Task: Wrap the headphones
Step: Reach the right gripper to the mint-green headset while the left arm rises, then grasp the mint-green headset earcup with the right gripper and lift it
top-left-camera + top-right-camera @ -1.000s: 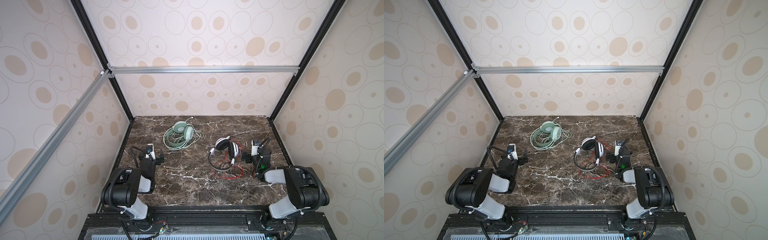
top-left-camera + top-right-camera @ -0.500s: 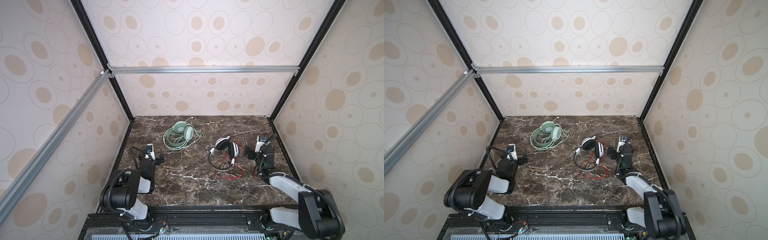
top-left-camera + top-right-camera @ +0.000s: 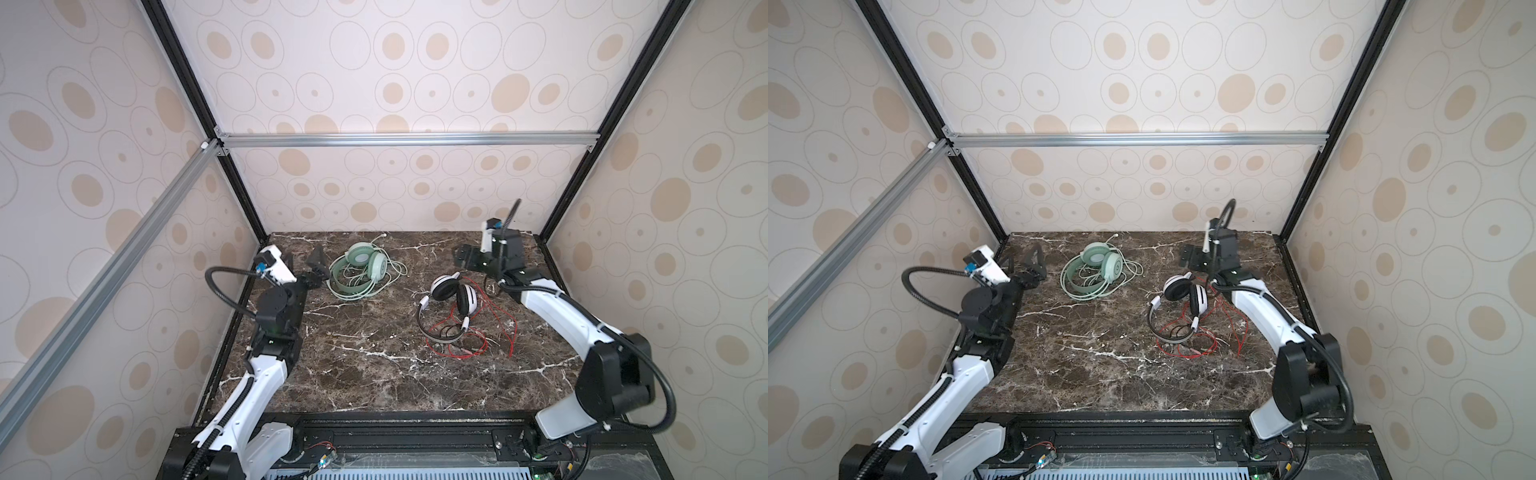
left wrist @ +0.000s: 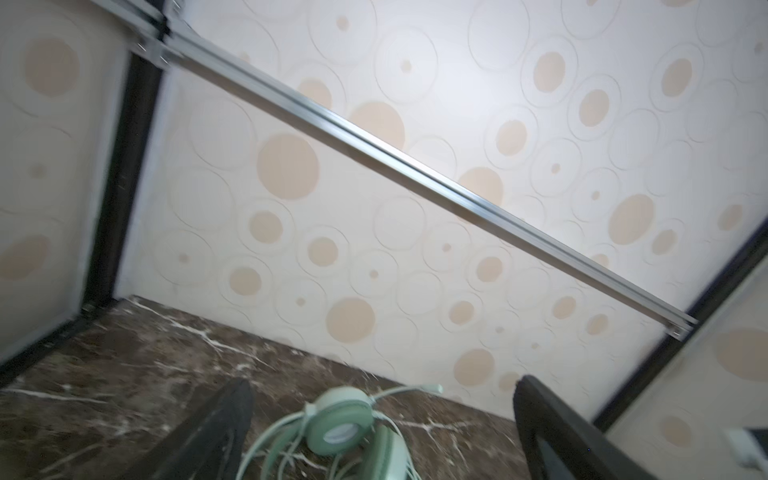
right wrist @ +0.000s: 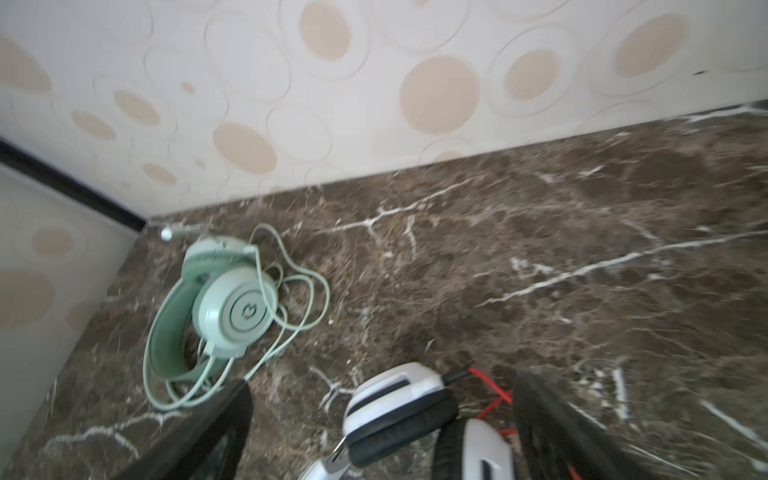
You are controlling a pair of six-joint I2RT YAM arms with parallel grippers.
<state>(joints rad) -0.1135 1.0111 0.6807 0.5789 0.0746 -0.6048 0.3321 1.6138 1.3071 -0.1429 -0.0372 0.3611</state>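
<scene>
Plainly, both headsets should be light: hard plastic cups on springy bands, with limp cables that will flop, snag and spring out of a loose coil.

The green headset (image 3: 360,269) lies at 11 o'clock on the bench (image 3: 374,374) with its cups together. Its pale cable (image 3: 395,274) is looped slackly around and over it. Its wide band (image 5: 166,328) looks like the firmest place to steady it. The cable is best pinched close to where it leaves the cup, then wound.

The white headset (image 3: 451,297) lies at 2 o'clock with its cups leaning on each other. Its red cable (image 3: 496,324) sprawls in thin loops from 3 to 6 o'clock of it. That cable is fine and lies flat on smooth stone, so it will likely be hard to pick up and may slide away. A raised loop is a better place to pinch than a flat run.

The left claw (image 3: 304,262) is spread wide and holds nothing. It sits at 9 o'clock of the green headset, just beside the band; I cannot tell whether it touches. In the left wrist view a green cup lies ahead between the jaws.

The right claw (image 3: 464,257) is also spread wide and empty. It is raised off the bench at 1 o'clock of the white headset and points toward 9. In the right wrist view a white cup lies between its jaws, apart from them.
</scene>
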